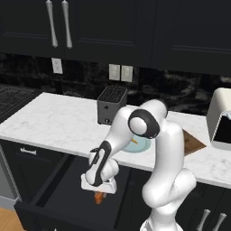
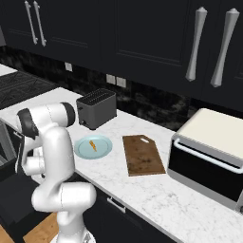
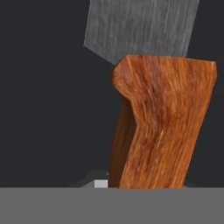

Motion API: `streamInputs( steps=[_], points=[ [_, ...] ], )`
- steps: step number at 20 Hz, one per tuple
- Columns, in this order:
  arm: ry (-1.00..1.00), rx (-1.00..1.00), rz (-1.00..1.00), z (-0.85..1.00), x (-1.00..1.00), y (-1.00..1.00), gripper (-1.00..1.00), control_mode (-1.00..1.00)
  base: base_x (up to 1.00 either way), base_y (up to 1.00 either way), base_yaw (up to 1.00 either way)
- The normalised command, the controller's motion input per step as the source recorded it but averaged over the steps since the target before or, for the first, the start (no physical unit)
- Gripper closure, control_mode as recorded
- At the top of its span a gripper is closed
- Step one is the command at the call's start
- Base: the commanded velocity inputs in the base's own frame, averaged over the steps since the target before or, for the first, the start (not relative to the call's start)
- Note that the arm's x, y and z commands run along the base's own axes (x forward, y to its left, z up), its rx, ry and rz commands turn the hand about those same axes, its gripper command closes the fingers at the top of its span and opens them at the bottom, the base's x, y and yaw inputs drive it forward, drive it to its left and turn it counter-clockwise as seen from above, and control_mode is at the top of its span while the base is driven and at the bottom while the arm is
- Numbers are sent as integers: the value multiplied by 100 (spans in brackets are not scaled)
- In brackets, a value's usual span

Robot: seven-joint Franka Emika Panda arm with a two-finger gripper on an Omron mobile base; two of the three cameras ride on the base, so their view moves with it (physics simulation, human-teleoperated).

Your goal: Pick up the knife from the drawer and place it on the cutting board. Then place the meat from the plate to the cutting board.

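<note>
Reddish-brown wood marks the knife (image 3: 159,127), its handle close before the hand camera with the grey blade beyond it, down inside the open drawer (image 1: 54,189). The pincer (image 1: 99,195) reaches into that drawer over the handle; whether it grips yet, I cannot tell. On the marble table (image 2: 142,190), the meat (image 2: 93,144) lies on the plate (image 2: 83,151) beside the cutting board (image 2: 142,154).

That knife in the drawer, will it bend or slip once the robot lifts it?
The knife probably stays stiff: a chunky wooden handle and a flat grey metal blade. The handle looks smooth, so it might slip a little. The wide blade could make it blade-heavy, so it may tilt if the gripper holds only the handle.
</note>
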Motion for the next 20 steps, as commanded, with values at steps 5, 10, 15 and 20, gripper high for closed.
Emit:
streamInputs(
  steps=[5,10,15,20],
  points=[
    [0,-3,2,81,1,51,100,-100,0,0,0],
    [10,4,0,100,60,20,100,-100,0,0,0],
    [22,31,0,100,18,41,100,-100,0,0,0],
    [24,23,0,94,-3,85,100,-100,0,0,0]
  ],
)
